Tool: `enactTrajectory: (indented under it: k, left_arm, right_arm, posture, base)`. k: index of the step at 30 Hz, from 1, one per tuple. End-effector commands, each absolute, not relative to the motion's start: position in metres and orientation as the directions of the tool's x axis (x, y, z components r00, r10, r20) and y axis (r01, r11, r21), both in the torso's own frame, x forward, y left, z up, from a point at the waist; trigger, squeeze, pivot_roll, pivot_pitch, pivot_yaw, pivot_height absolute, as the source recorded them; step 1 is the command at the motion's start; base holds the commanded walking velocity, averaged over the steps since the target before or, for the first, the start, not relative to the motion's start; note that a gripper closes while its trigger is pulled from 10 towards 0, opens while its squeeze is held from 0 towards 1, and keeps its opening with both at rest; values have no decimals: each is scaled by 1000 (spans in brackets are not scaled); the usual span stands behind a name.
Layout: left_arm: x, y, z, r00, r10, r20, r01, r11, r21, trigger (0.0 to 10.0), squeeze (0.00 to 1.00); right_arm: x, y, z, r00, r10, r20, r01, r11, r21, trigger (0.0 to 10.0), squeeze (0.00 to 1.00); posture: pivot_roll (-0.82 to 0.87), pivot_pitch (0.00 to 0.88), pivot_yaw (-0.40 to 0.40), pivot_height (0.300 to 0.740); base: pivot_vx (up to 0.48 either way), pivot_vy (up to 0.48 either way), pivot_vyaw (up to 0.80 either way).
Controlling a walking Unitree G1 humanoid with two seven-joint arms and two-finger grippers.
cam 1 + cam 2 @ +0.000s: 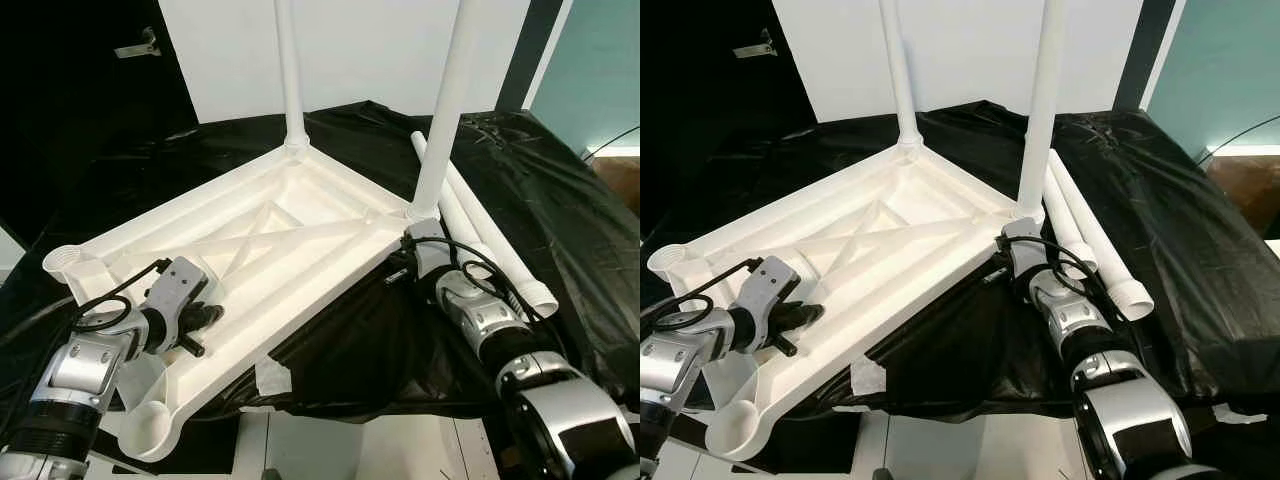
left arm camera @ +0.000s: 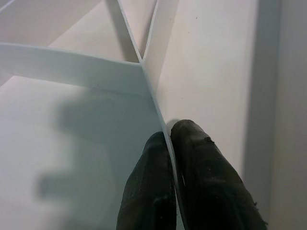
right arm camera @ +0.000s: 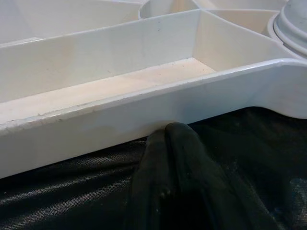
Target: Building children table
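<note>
With two legs (image 1: 445, 110) fitted, the left gripper (image 2: 169, 143) pinches a rib of the upturned tabletop (image 1: 300, 215); the right gripper (image 3: 168, 139), closed empty, braces its edge. Next: a spare leg (image 1: 500, 250).

Both upright legs (image 1: 287, 70) on the upturned tabletop (image 1: 250, 260) run out past the picture's top edge. The right gripper (image 3: 168, 139) tips show against the outer side of the tabletop's rim, closed together
</note>
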State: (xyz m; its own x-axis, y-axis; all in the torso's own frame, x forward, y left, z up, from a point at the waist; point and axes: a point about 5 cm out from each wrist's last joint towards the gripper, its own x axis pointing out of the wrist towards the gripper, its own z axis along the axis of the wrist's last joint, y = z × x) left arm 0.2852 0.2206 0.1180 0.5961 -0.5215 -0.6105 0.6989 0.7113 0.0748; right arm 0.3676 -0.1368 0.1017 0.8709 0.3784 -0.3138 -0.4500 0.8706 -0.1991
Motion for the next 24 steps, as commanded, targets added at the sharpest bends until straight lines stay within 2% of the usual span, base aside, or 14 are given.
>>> enactTrajectory:
  k: [1, 2, 3, 5, 7, 8, 13, 14, 16, 20, 21, 22, 23, 24]
  left_arm:
    - [272, 190, 108, 403, -686, -606, 840, 540, -53, 0, 0]
    - [273, 188, 107, 402, -687, -605, 842, 537, -51, 0, 0]
    - [275, 184, 107, 405, -686, -605, 843, 537, -45, 2392, 0]
    - [278, 176, 106, 401, -690, -602, 850, 526, -37, 4275, 0]
    - [278, 173, 106, 397, -694, -601, 854, 519, -35, 4275, 0]
    - [275, 162, 105, 364, -718, -593, 875, 482, -47, 6235, 0]
    - [271, 151, 105, 321, -749, -580, 898, 435, -65, 4510, 0]
    - [270, 148, 105, 315, -756, -574, 901, 428, -69, 1608, 0]
    - [270, 145, 105, 305, -766, -567, 907, 414, -72, 0, 0]
    - [271, 140, 105, 299, -772, -561, 914, 401, -65, 431, 0]
    - [271, 139, 105, 303, -769, -563, 914, 402, -58, 3294, 0]
    - [271, 139, 105, 303, -769, -563, 914, 402, -58, 3294, 0]
    - [274, 139, 105, 331, -758, -562, 910, 414, -23, 8549, 0]
    - [280, 139, 107, 382, -750, -540, 896, 444, 18, 10000, 0]
  right_arm:
    - [375, -146, 113, 900, 327, -289, -398, 887, -235, 10000, 0]
    - [377, -147, 114, 903, 320, -288, -392, 887, -244, 10000, 0]
    - [379, -149, 116, 906, 312, -285, -385, 888, -251, 10000, 0]
    - [382, -154, 121, 925, 273, -263, -339, 906, -254, 10000, 0]
    - [383, -156, 122, 933, 254, -255, -318, 914, -252, 10000, 0]
    - [386, -163, 127, 953, 196, -232, -252, 937, -240, 10000, 0]
    - [388, -164, 129, 959, 179, -218, -229, 945, -233, 10000, 0]
    - [388, -162, 130, 959, 186, -215, -235, 944, -232, 10000, 0]
    - [389, -158, 131, 958, 195, -210, -243, 942, -233, 10000, 0]
    - [390, -150, 133, 955, 220, -200, -265, 934, -238, 10000, 0]
    - [390, -149, 133, 954, 225, -198, -270, 932, -240, 10000, 0]
    - [390, -149, 133, 954, 225, -198, -270, 932, -240, 10000, 0]
    - [390, -146, 133, 952, 236, -197, -282, 924, -258, 10000, 0]
    - [389, -142, 132, 948, 258, -189, -303, 914, -271, 10000, 0]
  posture:
    - [20, 5, 39, 740]
    - [18, 6, 40, 740]
    - [17, 7, 41, 740]
    - [13, 8, 44, 740]
    - [12, 9, 44, 740]
    - [5, 11, 50, 740]
    - [0, 11, 52, 740]
    - [-2, 11, 54, 740]
    - [-1, 11, 54, 740]
    - [4, 9, 52, 740]
    - [4, 9, 52, 740]
    - [4, 9, 52, 740]
    - [7, 9, 48, 740]
    - [6, 8, 46, 740]
  base:
    - [0, 0, 0]
    - [0, 0, 0]
    - [0, 0, 0]
    - [0, 0, 0]
    - [0, 0, 0]
    - [0, 0, 0]
    - [0, 0, 0]
    - [0, 0, 0]
    - [0, 0, 0]
    - [0, 0, 0]
    - [0, 0, 0]
    - [0, 0, 0]
    - [0, 0, 0]
    - [0, 0, 0]
